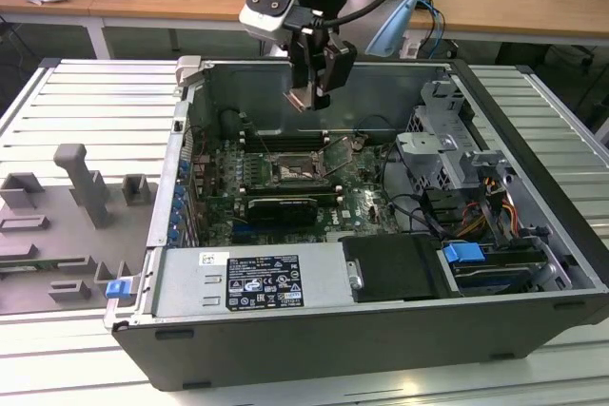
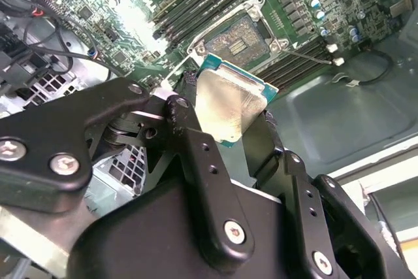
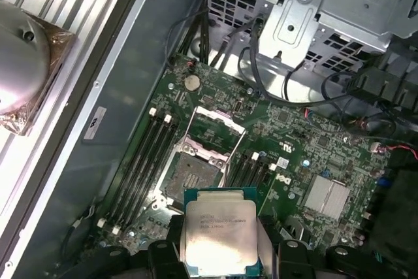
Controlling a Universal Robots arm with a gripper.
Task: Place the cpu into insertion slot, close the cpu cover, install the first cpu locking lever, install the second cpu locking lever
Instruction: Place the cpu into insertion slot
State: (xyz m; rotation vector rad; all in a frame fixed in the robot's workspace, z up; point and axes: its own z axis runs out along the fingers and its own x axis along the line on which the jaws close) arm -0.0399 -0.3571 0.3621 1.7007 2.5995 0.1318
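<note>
Here the black gripper (image 1: 310, 97), clamped on the flat silvery-beige cpu (image 3: 221, 233), must square it level with the dark metal-rimmed insertion slot (image 3: 194, 180) below

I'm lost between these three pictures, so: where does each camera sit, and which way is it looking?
Exterior view: off the arm, raised, looking down into the open computer case; the arm's wrist and gripper show, hanging above the motherboard.
Second wrist view: on the wrist, looking along the black fingers at the cpu they clamp.
First wrist view: on the wrist, looking down at the insertion slot, its cpu cover raised; fingertips show.
Both wrist views share the gripped cpu with the empty slot beyond.
</note>
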